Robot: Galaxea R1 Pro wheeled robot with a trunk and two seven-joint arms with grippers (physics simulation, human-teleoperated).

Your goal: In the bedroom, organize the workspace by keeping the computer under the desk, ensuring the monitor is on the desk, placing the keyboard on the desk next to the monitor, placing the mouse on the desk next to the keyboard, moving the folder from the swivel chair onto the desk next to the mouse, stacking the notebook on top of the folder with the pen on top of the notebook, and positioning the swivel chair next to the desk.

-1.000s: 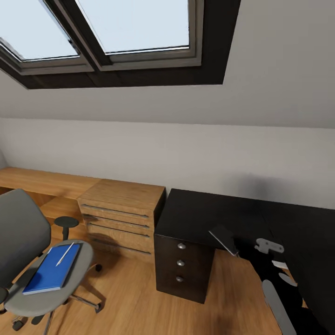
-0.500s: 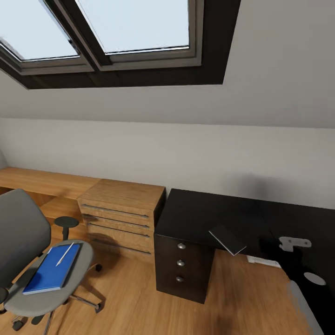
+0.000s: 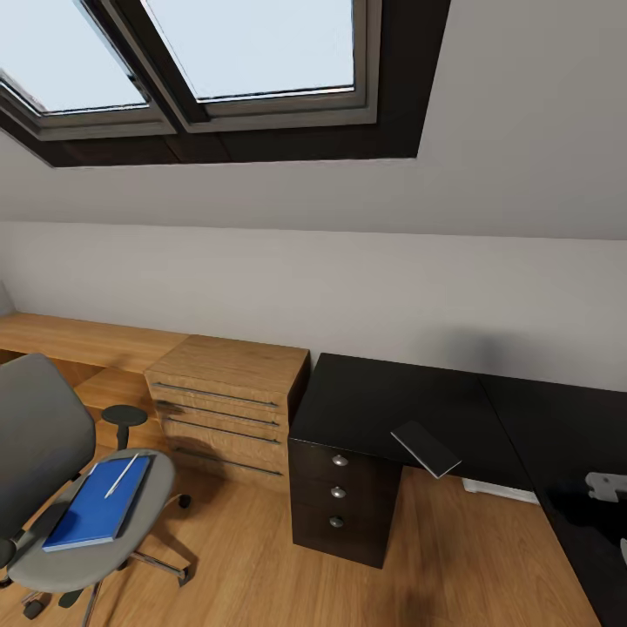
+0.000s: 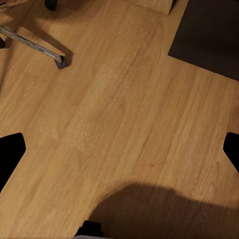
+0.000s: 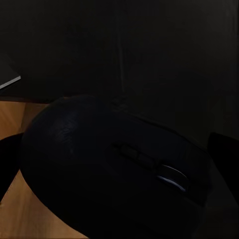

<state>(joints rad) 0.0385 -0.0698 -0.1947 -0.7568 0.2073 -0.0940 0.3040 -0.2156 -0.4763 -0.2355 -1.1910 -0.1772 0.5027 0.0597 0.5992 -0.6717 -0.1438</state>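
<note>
The swivel chair [image 3: 39,435] stands at the left with the blue folder [image 3: 91,509] flat on its seat and the pen [image 3: 120,476] lying on the folder. On the front edge of the black desk [image 3: 383,401], the dark grey notebook [image 3: 426,448] overhangs a little. In the right wrist view the black mouse [image 5: 114,169] sits between the fingers of my right gripper [image 5: 117,159], above the desk top. Part of that arm [image 3: 610,483] shows at the right edge of the head view. My left gripper [image 4: 119,154] hangs open over the wood floor.
The desk's dark drawer unit [image 3: 340,501] stands under its left end, beside a low light-wood cabinet [image 3: 226,396]. A chrome chair leg with a caster [image 4: 59,61] lies on the floor [image 4: 124,114]. A skylight [image 3: 218,52] is set in the sloped ceiling.
My right arm has swung to the right along the desk and now shows only at the head view's right edge. Chair, folder, pen and notebook have stayed put.
</note>
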